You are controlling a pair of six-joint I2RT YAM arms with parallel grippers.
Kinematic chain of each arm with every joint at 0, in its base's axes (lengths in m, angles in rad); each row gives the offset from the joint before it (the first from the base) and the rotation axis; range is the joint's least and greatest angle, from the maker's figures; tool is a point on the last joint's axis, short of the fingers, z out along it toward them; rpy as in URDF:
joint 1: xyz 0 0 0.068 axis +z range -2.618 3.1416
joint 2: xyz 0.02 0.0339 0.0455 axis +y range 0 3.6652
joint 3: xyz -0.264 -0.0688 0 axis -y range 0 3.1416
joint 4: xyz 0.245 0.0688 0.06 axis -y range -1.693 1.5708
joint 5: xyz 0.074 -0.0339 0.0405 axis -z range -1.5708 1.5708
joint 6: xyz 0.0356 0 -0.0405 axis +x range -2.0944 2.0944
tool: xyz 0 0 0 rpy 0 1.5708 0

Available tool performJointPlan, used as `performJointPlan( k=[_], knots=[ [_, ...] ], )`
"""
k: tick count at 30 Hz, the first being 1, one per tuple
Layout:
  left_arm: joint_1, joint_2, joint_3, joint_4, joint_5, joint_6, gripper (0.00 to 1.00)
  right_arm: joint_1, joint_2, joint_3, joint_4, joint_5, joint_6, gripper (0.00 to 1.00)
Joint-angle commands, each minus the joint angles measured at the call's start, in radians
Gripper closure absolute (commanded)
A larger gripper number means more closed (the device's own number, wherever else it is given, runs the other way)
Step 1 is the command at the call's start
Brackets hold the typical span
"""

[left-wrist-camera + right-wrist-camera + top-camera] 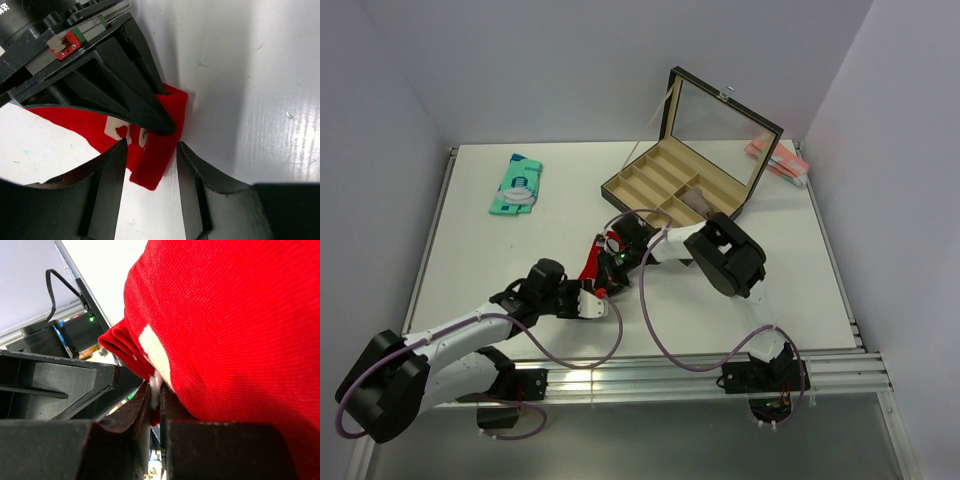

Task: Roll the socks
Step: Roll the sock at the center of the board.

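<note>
White-and-black arms (460,335), purple cables (650,318); end effector fingers (107,195) apparently black.

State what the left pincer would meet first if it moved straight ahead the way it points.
Probably the folded red sock, lying between the left pincer's open tips; just beyond it, the right pincer, shut on that sock. Depth is unclear.

White table (470,260), arms reaching in from the near edge. Red socks (592,268) lie near the centre as a narrow strip running near to far. Left gripper (599,293) sits at the strip's near end and right gripper (616,248) is there too, both against the fabric. Jaw spacing unreadable from above. Open compartment box (660,190), glass lid raised, stands just beyond. Teal sock (516,185) far left, well apart. Pink bundle (777,158) far right, behind the box.
</note>
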Motion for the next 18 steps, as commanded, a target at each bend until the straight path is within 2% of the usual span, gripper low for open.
performJointPlan(
  k=[1,13,18],
  knots=[
    [-0.026,0.016,-0.024,0.091,-0.044,0.047,0.51,-0.01,-0.006,-0.055,-0.033,0.033,0.038,0.99],
    [-0.044,0.083,-0.051,0.119,-0.065,0.121,0.56,-0.026,-0.018,-0.107,-0.011,0.022,0.016,1.0],
    [-0.047,0.145,-0.04,0.097,-0.05,0.153,0.65,-0.032,-0.035,-0.142,0.015,0.01,0.016,1.0]
  ],
)
